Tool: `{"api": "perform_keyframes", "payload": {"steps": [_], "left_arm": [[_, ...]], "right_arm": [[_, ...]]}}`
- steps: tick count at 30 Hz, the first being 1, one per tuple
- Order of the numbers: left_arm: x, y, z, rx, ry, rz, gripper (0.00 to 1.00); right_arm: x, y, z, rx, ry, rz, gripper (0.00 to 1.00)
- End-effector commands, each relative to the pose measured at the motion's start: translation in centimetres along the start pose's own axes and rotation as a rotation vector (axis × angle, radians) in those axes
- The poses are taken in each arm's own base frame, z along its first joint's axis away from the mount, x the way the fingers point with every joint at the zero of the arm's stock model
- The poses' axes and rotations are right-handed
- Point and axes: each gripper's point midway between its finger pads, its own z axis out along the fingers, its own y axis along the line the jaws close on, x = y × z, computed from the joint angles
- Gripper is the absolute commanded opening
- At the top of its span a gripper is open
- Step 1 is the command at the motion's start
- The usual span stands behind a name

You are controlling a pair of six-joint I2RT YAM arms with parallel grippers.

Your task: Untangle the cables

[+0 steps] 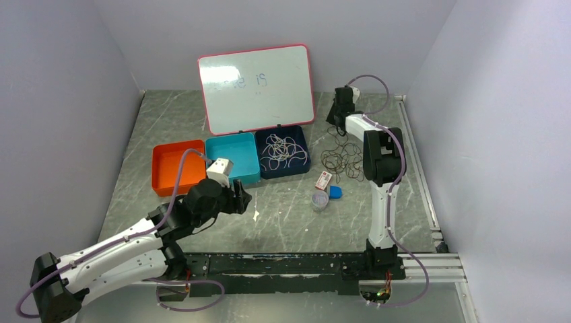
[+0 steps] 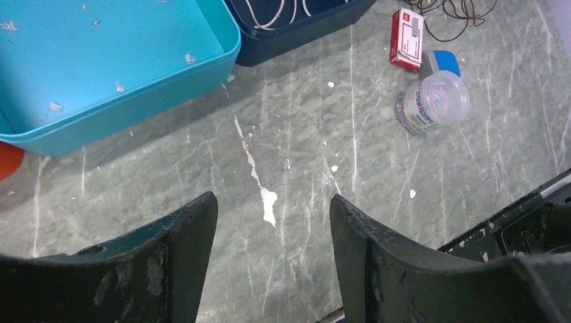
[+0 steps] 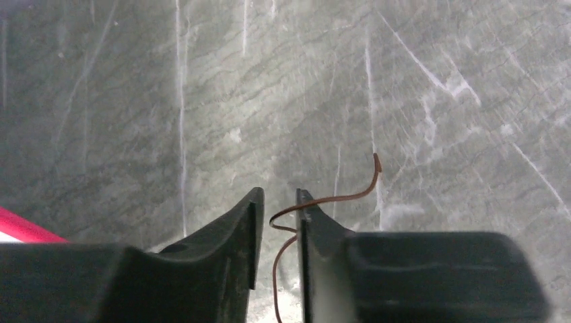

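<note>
Brown cable (image 3: 337,199), one loose end of it, runs between the fingers of my right gripper (image 3: 278,202), low over the grey table (image 3: 135,101). My jaws stand a narrow gap apart, wider than the strand. I see no pinch on it: it leans on one inner face and is clear of the other. I judge the rest of that strand to belong to the dark tangle (image 1: 345,158), which lies on the table at the far right, just in front of this hand. That tangle sits beside the navy tray (image 1: 286,173) that holds the white cables (image 1: 283,151).

If I lift with the gap as it is, the strand will likely slide straight out. Little of the end shows past my fingertips, so even a firm grip might catch too little of it. If I clamp and haul hard, the loops could cinch into a knot. The whole heap could also drag toward the red-and-white box (image 2: 407,39), the blue lid (image 2: 441,62) and the clear jar (image 2: 434,101) nearby, and the jar stands upright.

My left gripper (image 2: 273,202) hangs partly open and empty over bare table near the teal tray (image 2: 135,111), well apart from the tangle. Nothing pins the heap down.
</note>
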Motion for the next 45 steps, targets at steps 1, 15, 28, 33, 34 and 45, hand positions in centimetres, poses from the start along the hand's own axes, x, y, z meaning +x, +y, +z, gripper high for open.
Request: {"api": "perform_keyframes", "payload": {"steps": [1, 15, 28, 33, 34, 45], "left_arm": [[-1.1, -0.2, -0.5, -0.002, -0.028, 0.006, 0.67], [-2.4, -1.7, -0.4, 0.059, -0.056, 0.04, 0.69], [-10.9, -8.6, -1.3, 0.287, -0.297, 0.184, 0.79], [-14.1, -13.0, -0.5, 0.411, -0.355, 0.248, 0.82], [-14.4, -13.9, -0.1, 0.438, -0.359, 0.259, 0.82], [-16.5, -21.3, 3.5, 0.667, -0.405, 0.359, 0.81]], "right_arm": [[-2.2, 0.6, 0.1, -0.024, -0.072, -0.007, 0.21], [-8.3, 0.0, -15.6, -0.086, -0.27, 0.027, 0.0], [-8.2, 0.0, -35.0, -0.303, -0.314, -0.001, 0.0], [-7.8, 2.7, -41.6, -0.526, -0.307, -0.061, 0.0], [-7.8, 3.2, -42.9, -0.569, -0.311, -0.072, 0.0], [-6.2, 5.9, -50.9, -0.854, -0.275, -0.073, 0.0]]}}
